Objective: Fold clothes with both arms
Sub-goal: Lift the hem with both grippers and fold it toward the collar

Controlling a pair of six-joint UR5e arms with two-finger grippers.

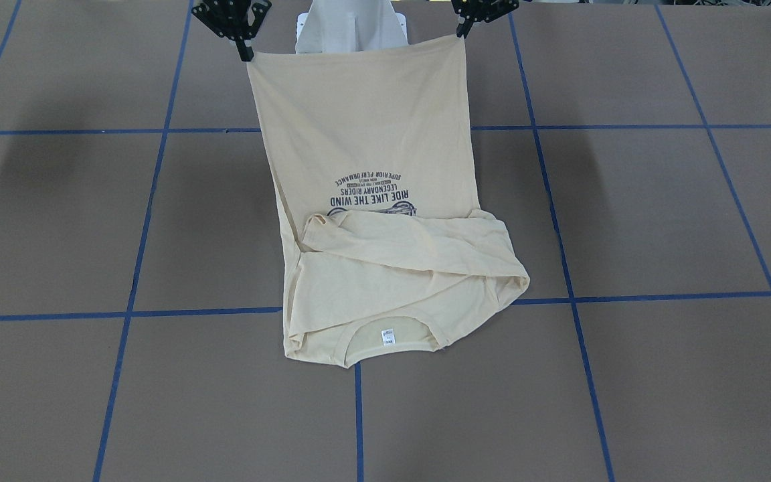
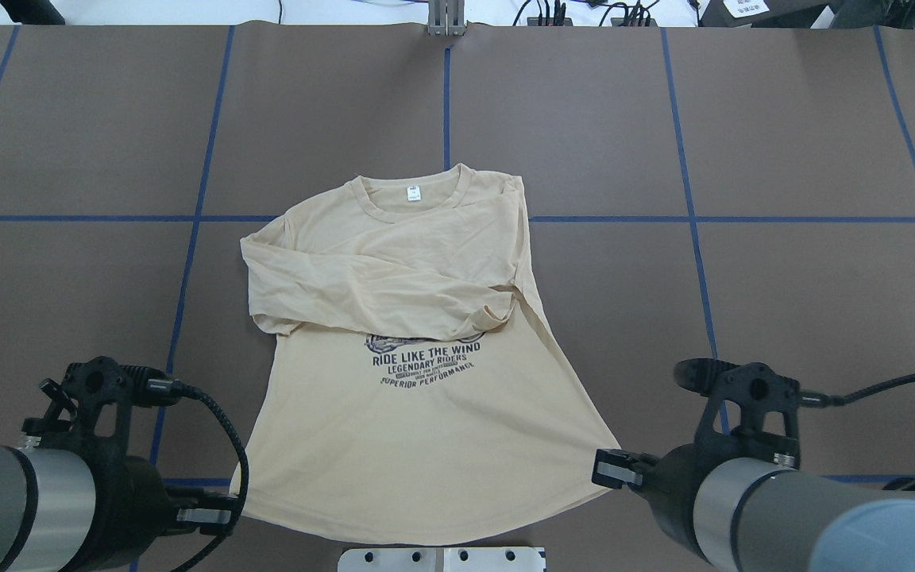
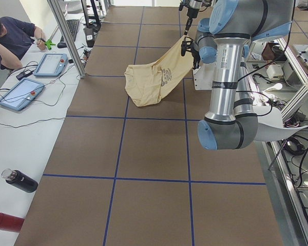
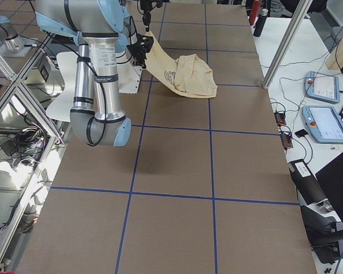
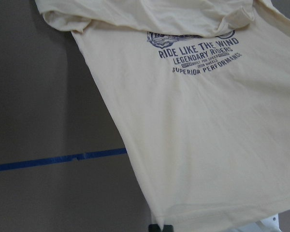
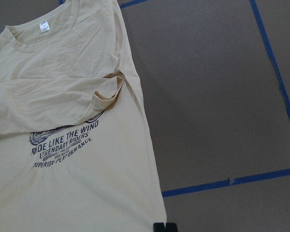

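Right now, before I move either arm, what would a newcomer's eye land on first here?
The cream shirt is strung up like a ramp: the left pincer and right pincer each clamp a hem corner, held above the table on the robot's side. Its collar end lies flat on the far side, with sleeves folded across the chest, hiding the top of the navy print.

There is one shirt (image 2: 426, 429) on one table (image 2: 743, 119), and the shirt has one small white label (image 2: 412, 193) at the neck. The robot has two arms, the left arm (image 2: 21, 496) and the right arm (image 2: 759, 508). Each arm has one gripper, so there are two: the left gripper (image 1: 460, 31) and the right gripper (image 1: 247, 51). The left side view shows one person (image 3: 10, 38). It also shows two tablets, the far tablet (image 3: 50, 64) and the near tablet (image 3: 19, 93). There are two bottles, one black bottle (image 3: 19, 180) and one red bottle (image 3: 2, 220), which is partly cut off.
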